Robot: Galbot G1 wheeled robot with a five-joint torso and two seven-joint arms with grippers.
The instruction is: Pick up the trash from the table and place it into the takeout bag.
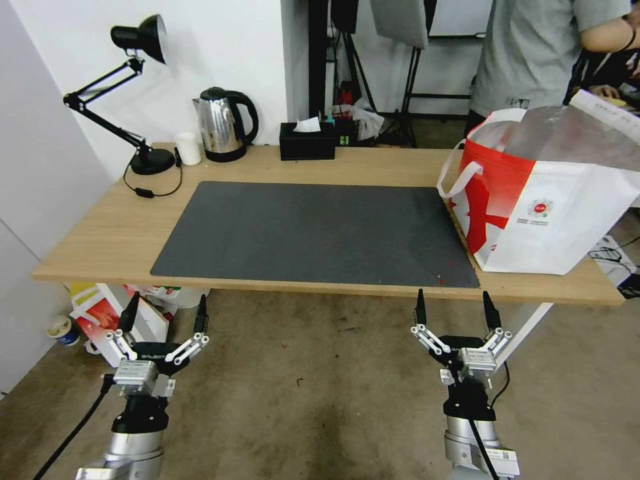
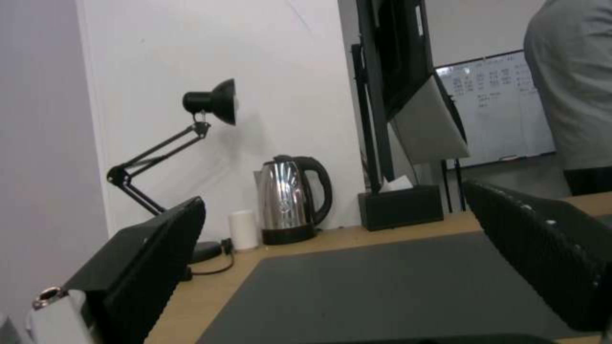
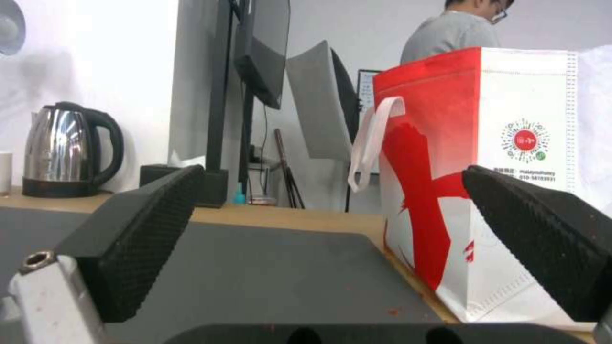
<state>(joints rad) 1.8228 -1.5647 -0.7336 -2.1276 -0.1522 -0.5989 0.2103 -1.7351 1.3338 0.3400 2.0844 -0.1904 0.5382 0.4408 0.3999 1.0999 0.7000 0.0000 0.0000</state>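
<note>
The light-wood table (image 1: pixel 100 240) carries a dark grey mat (image 1: pixel 320 230). At its right end stands the takeout bag (image 1: pixel 553 207), white and red with strap handles, its top gaping to show foil lining; the right wrist view has the takeout bag (image 3: pixel 485 191) close ahead. The trash is out of view. My left gripper (image 1: pixel 166 303) hangs open in front of the table's front edge, above the height of its top, at the left, empty. My right gripper (image 1: pixel 454 299) is open and empty in front of the front edge, above the height of the table top, near the bag's corner. Both wrist views look across the mat between spread fingers (image 2: pixel 153 267) (image 3: pixel 140 239).
Along the back edge stand a black desk lamp (image 1: pixel 133 87), a small white cup (image 1: pixel 188 148), a steel kettle (image 1: pixel 223 123) and a black tissue box (image 1: pixel 307 140). Bags and a cup lie on the floor under the table's left end (image 1: pixel 107 313). A person stands behind the bag.
</note>
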